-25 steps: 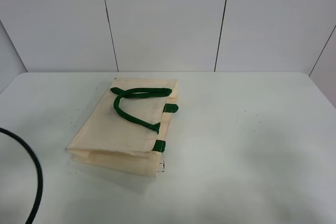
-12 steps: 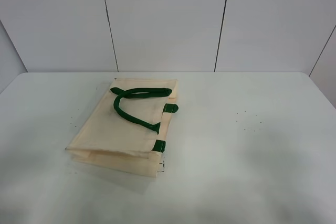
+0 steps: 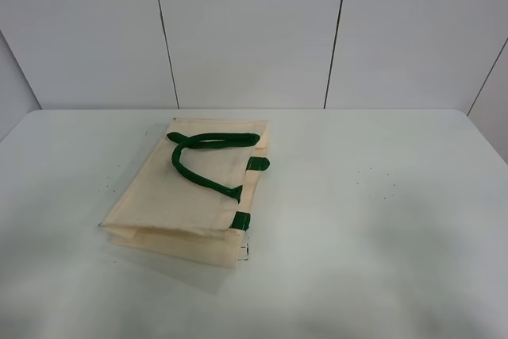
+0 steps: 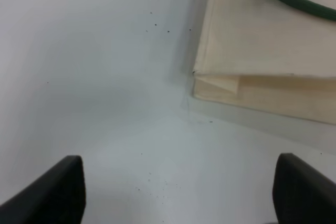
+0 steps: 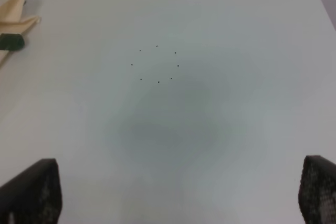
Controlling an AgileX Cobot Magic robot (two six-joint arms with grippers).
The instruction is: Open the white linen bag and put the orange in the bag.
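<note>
Where the exterior high view comes closest to the camera, only the bare pale grey table top (image 3: 381,260) fills the lower frame. Just left of centre lies the cream-white rectangular cloth bag (image 3: 186,196), flat on the table, its long axis running from the lower left towards the upper middle of the frame. Its folded end faces the near edge, and its dark green strap handle (image 3: 208,166) loops across the upper half, with green strap tabs (image 3: 257,163) along the right edge. Behind stands a white panelled wall (image 3: 246,29).

The left gripper (image 4: 176,190) is spread wide over the table beside a bag corner, holding nothing. The right gripper (image 5: 178,192) is likewise wide apart and empty above bare table.
</note>
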